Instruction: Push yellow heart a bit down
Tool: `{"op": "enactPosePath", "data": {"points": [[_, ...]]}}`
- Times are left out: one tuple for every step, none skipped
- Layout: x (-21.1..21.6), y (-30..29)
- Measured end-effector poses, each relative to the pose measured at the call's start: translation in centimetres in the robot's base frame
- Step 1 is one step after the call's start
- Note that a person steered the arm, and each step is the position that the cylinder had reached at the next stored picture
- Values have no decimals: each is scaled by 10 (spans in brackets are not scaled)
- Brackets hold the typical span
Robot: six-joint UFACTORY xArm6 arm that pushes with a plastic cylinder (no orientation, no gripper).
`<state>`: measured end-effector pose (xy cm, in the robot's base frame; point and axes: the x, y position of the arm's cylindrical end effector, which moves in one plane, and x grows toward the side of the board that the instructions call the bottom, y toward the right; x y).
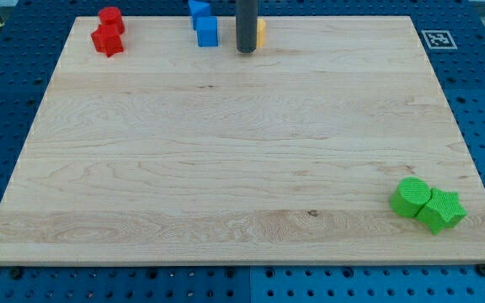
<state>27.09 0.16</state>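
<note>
Rod and tip first: my dark rod comes down from the view's top edge, and my tip [246,51] rests on the wooden board [226,168] near its top edge, a little right of the board's middle line. I have no jaws, only this straight rod, so nothing is held or clamped; the tip simply stands on the wood.

Just to the view's right of the rod, a sliver of the yellow block [261,33] shows, most of it hidden behind the rod. Its heart shape cannot be made out from the part that is visible. The block appears to touch the rod or sit right against it, slightly above the tip in the view.

To the view's left of the rod stand 2 blue blocks: a blue cube [207,31], near the rod but apart from it, and another blue block [198,8] touching its upper left, cut by the view's top edge.

At the board's top left corner are 2 red blocks touching each other, a red cylinder [111,18] above a red star [107,40].

Well apart from all these, at the board's bottom right corner, a green cylinder [410,197] touches a green star [441,210] on its right.
</note>
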Motion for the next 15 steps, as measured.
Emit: {"op": "enactPosePath", "data": {"points": [[-10, -1], [-15, -1], [2, 18], [24, 85], [3, 135], [-46, 138], [-79, 106], [-78, 86], [-79, 62], [-77, 43], [-78, 41], [-78, 41], [-78, 38], [-78, 28], [-68, 24]]}}
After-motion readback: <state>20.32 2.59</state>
